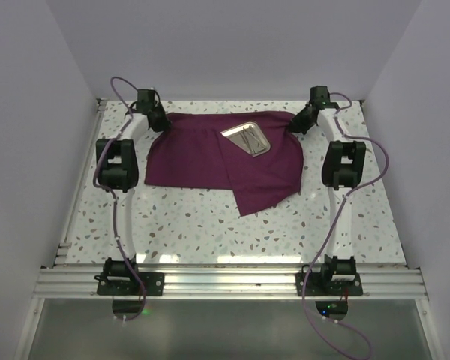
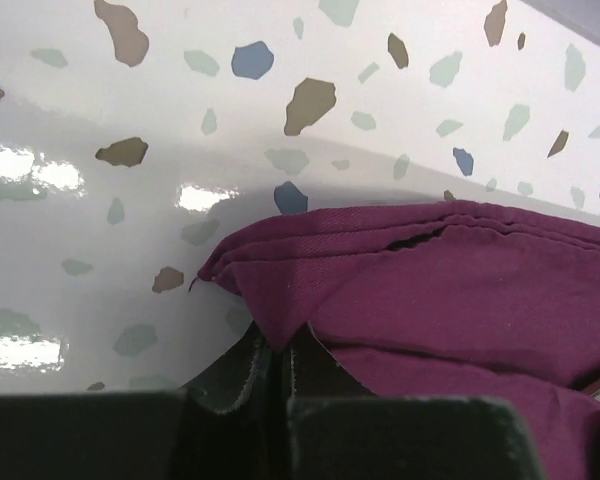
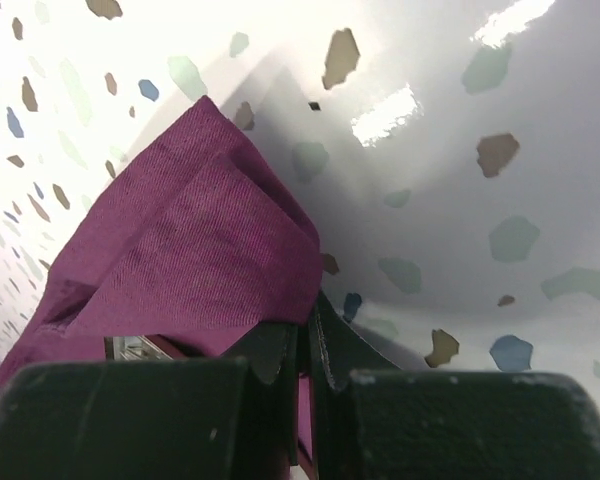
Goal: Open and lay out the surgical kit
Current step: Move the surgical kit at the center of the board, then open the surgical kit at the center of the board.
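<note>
Top view, near edge first: alu rail [image 1: 225, 283] across the front, left base [image 1: 127, 283] at 7 o'clock, right base [image 1: 336, 274] at 5. Past that, bare speckled table [image 1: 210, 229], glossy, nothing lying on that strip.

Moving up: the cloth wrap [image 1: 187, 154], dark purple, sits in the far half of the table, roughly 12 o'clock from centre. It's spread pretty flat. One loose flap overlaps the main sheet on the rt side, and its pointed corner hangs down toward 6 o'clock.

On the cloth, a touch rt of middle: the tray [image 1: 261, 145], small shiny steel rectangle, turned at an angle, corners toward 10 and 4. Thin steel instruments [image 1: 247, 140] are lying inside it; can't tell which is which from up here.

Far corners now. Left gripper [image 1: 159, 120] at 11 o'clock, on the cloth's far-left corner. Left wrist cam: gripper [image 2: 277, 345] has its jaws together, clamped on a fold tip of the cloth [image 2: 430, 290], with layered edges bunched above.

Right gripper [image 1: 296, 124] at 1 o'clock, on the far-rt corner. Right wrist cam: gripper [image 3: 305, 325] jaws pinched tight on the cloth [image 3: 180, 240], which peaks up toward 11. A sliver of shiny metal peeks from under the fold at 8 o'clock.
</note>
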`<action>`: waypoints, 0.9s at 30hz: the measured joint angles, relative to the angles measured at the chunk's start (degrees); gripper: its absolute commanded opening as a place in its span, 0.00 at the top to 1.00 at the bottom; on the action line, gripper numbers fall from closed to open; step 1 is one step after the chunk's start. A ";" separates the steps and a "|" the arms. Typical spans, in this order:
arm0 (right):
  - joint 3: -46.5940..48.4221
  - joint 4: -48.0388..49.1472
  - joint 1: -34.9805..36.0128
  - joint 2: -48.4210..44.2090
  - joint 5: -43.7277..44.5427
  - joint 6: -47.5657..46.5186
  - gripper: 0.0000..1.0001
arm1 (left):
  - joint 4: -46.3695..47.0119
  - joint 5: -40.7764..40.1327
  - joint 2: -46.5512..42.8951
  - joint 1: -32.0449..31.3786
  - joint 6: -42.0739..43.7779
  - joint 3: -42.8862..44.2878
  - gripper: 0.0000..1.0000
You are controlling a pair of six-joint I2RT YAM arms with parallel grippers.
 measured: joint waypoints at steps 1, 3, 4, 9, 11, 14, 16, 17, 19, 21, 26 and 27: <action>0.66 0.20 0.00 0.46 -0.11 0.15 1.00 | -0.04 0.07 0.70 0.15 -0.09 1.07 1.00; 0.98 0.74 0.00 0.76 -0.42 0.28 1.00 | -0.20 0.59 1.01 0.57 -0.72 1.44 0.96; 0.98 0.92 0.00 0.79 -0.59 0.31 0.77 | -0.28 0.94 1.01 0.74 -0.87 1.44 0.87; -0.52 6.45 -0.13 -0.98 -2.80 0.61 0.02 | 0.26 0.00 -0.96 1.66 -0.79 -0.02 0.11; -4.52 7.96 -0.24 -3.34 -1.46 -0.17 0.02 | 0.42 -2.10 -4.09 2.34 -1.86 -3.74 0.01; -8.94 8.63 -0.55 -6.45 0.20 -1.77 0.02 | -0.52 -4.13 -8.28 3.87 -2.29 -8.04 0.00; -10.78 7.52 -0.68 -8.15 2.03 -3.52 0.02 | -1.51 -5.79 -10.88 4.87 -2.38 -8.87 0.01; -11.56 6.62 -0.68 -8.94 3.19 -4.61 0.02 | -1.84 -6.56 -12.13 5.31 -2.38 -8.87 0.00; -12.87 4.00 -0.22 -10.69 5.18 -6.99 0.02 | -2.47 -7.91 -15.23 6.03 -2.38 -9.09 0.01; -13.92 1.11 0.85 -13.00 7.39 -9.99 0.02 | -2.38 -9.20 -19.47 6.54 -2.38 -11.10 0.01; -20.24 -3.34 12.50 -24.39 16.06 -17.51 0.02 | -0.63 -10.34 -33.42 6.58 -2.43 -25.29 0.05; -23.39 -3.30 17.14 -28.17 17.25 -18.56 0.02 | -0.63 -10.36 -36.00 6.56 -2.43 -28.48 0.05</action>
